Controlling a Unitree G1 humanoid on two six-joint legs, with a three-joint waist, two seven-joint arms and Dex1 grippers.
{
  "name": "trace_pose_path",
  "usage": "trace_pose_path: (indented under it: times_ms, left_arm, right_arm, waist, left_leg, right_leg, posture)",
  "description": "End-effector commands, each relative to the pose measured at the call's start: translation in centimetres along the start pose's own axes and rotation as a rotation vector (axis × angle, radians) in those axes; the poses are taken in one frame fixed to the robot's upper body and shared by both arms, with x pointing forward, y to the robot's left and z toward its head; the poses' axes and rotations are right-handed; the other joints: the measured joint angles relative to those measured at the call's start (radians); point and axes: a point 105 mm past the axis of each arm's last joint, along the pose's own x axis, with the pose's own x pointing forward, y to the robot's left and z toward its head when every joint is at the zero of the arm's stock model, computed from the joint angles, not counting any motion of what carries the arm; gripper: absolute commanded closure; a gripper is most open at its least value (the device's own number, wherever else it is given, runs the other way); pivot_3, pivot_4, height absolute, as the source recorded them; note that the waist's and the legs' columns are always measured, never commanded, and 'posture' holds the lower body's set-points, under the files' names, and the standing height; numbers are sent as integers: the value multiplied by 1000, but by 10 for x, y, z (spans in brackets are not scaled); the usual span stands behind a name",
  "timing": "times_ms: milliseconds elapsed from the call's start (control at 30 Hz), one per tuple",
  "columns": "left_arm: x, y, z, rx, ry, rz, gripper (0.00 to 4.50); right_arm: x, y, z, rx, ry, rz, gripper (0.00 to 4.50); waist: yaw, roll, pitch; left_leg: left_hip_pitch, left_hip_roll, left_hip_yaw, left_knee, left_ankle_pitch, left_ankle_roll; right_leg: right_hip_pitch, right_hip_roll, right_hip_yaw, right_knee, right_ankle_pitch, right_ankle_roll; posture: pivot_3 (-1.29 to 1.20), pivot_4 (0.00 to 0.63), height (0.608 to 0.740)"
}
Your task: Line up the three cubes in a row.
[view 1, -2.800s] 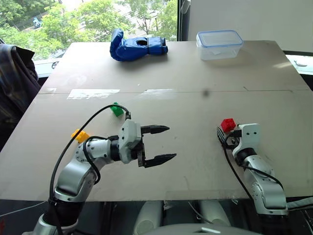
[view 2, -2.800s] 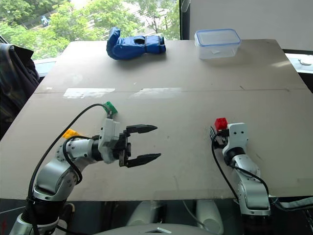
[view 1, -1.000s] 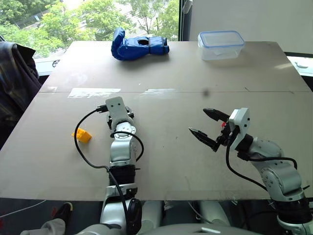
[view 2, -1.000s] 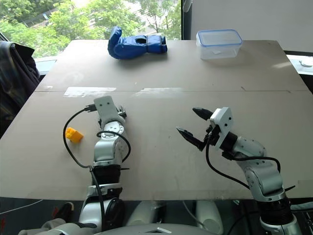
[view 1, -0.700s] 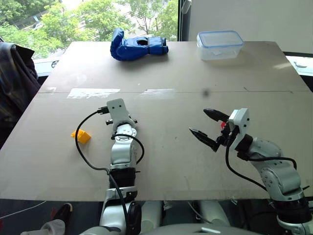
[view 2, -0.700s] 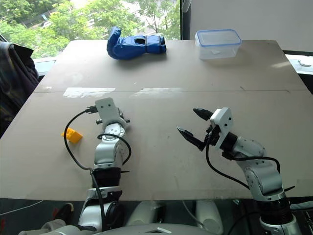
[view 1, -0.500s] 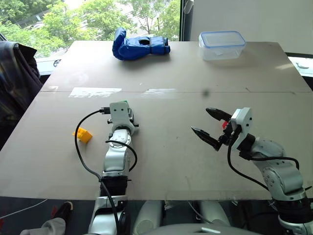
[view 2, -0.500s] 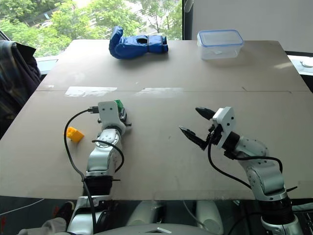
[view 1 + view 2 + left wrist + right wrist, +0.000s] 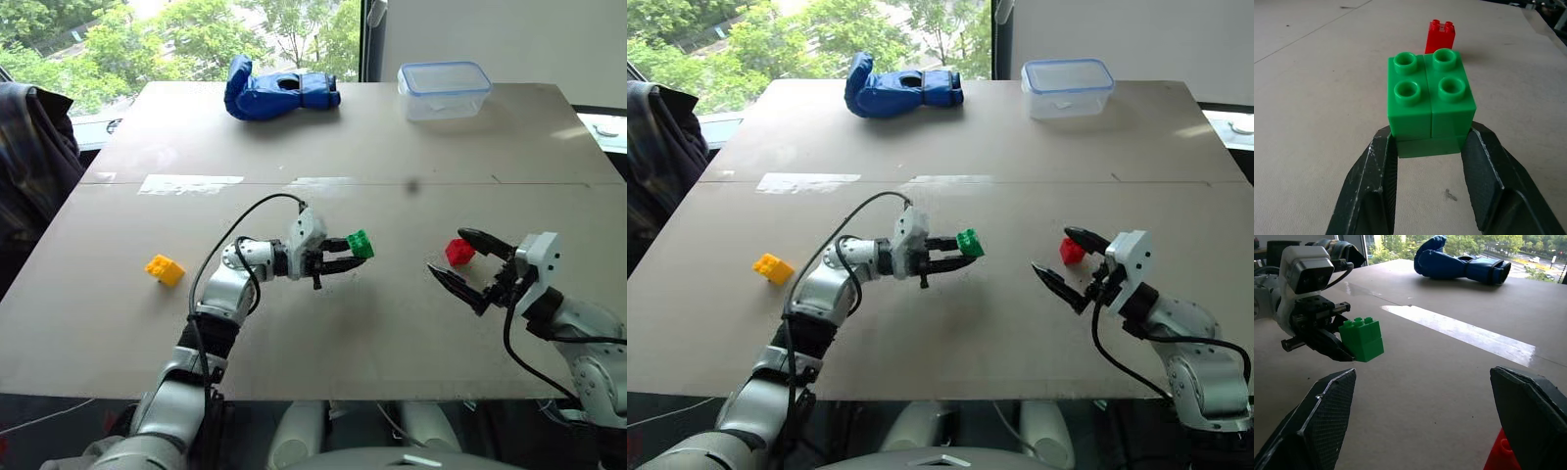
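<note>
Left gripper [image 9: 343,259]: you have it clamped on the small green studded plastic brick [image 9: 360,244], carried above the surface [image 9: 392,137] near the middle, fingers pointing toward the right arm.
Right gripper [image 9: 468,264]: jaws spread wide, nothing held; the small red studded plastic brick [image 9: 458,252] sits on the surface between or just behind its fingers, and contact cannot be told.
Small yellow studded plastic brick [image 9: 164,269]: lies alone toward the left edge, well apart from the other two.
Step in hand: by the look of it, you are carrying the green brick across to start the row; none of the three is lined up yet.
Next move calls for: a low, level set-down of the green brick beside the red one, studs up, before you let go. Watch that the right gripper's open fingers do not knock the red brick.
After that: the yellow brick remains to be fetched from the left.
Clear plastic lidded box [image 9: 444,89]: at the far right of the surface, lid on; you can see nothing inside it.
Blue glove [image 9: 279,92]: far side, left of the box, no part of the row.
</note>
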Motion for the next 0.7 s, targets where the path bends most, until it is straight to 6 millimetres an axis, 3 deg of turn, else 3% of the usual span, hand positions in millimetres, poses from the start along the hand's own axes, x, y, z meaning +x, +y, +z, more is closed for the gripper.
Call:
trace_pose_path:
  times_ms: [33,433,700]
  left_arm:
    - [9,3,5,75,10,-87,3017]
    - [39,11,1,156,142,-230,3017]
    - [48,7,-10,145,173,-183,3017]
  right_arm:
    - [-15,-3,7,-33,-27,-28,0]
    - [-45,3,-14,-21,33,-117,0]
    - [-46,1,-15,-28,31,-126,0]
  waist:
    - [-3,0,0]
    - [-3,-1,0]
    - [-4,-1,0]
  left_leg:
    - [0,0,0,0,0,0]
    - [1,0,3,1,-1,1]
    - [1,0,1,1,-1,1]
  right_leg:
    - [0,0,0,0,0,0]
    - [0,1,1,1,0,0]
    - [0,1,1,2,0,0]
  posture:
    - [0,150,740]
    - [0,150,740]
    - [0,150,740]
